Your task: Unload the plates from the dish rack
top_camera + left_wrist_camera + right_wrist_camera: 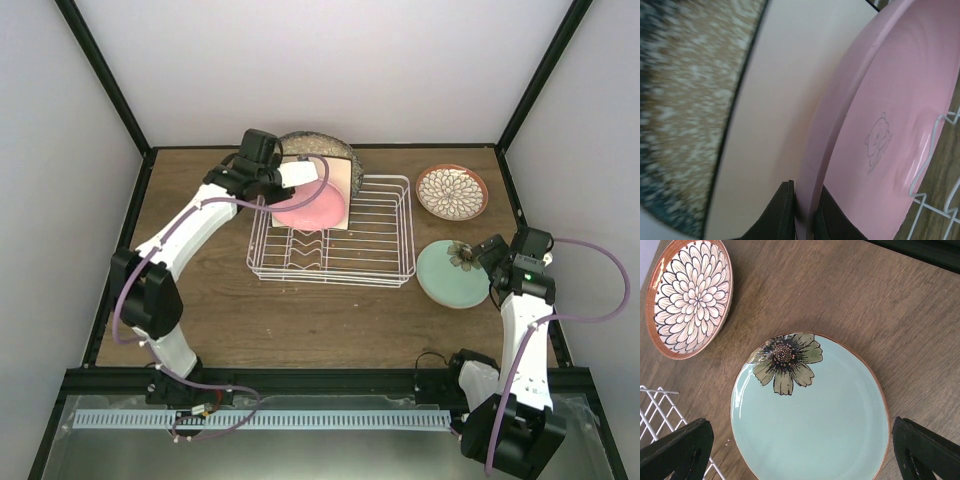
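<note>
The white wire dish rack stands mid-table. At its far left end the pink round plate stands on edge, with the cream square plate and the speckled grey-beige plate behind it. My left gripper is shut on the pink plate's rim, one finger on each face; the cream plate and the speckled plate show behind. The mint-green flower plate lies flat right of the rack. My right gripper hangs open above it. The small floral plate lies beyond.
The floral plate lies on the wood at the far right, close to the mint plate. The rack's corner is just left of the mint plate. Black frame posts and grey walls close in the table on three sides.
</note>
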Controlling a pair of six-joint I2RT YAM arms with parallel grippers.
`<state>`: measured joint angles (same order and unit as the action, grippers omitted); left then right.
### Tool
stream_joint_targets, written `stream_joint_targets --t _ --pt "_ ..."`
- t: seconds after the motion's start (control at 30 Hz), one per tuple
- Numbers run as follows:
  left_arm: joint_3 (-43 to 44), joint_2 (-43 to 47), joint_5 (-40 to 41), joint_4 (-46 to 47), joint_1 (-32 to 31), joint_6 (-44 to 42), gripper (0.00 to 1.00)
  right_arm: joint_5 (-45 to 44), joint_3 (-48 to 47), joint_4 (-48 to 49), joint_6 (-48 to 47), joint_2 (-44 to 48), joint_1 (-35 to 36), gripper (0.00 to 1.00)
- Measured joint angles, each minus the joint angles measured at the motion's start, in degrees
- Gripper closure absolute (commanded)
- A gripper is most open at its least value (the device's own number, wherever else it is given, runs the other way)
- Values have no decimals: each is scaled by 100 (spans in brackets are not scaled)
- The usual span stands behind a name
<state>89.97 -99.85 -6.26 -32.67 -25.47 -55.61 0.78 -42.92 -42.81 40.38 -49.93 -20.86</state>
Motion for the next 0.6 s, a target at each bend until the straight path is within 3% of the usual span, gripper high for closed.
stream_joint_targets --t 0.3,0.4,0.47,0.6 --pt "455 457 669 -181 -271 647 96 264 0 184 -46 -4 -2 0" --pt "1585 208 415 -863 -286 1211 96 793 2 599 -118 85 -2 0" --pt "2811 -162 46 -1252 -284 1757 96 1292 2 1023 -149 184 -2 0" --pt "4269 -643 -811 -1427 -310 2889 96 2459 2 2103 -57 343 -2 0"
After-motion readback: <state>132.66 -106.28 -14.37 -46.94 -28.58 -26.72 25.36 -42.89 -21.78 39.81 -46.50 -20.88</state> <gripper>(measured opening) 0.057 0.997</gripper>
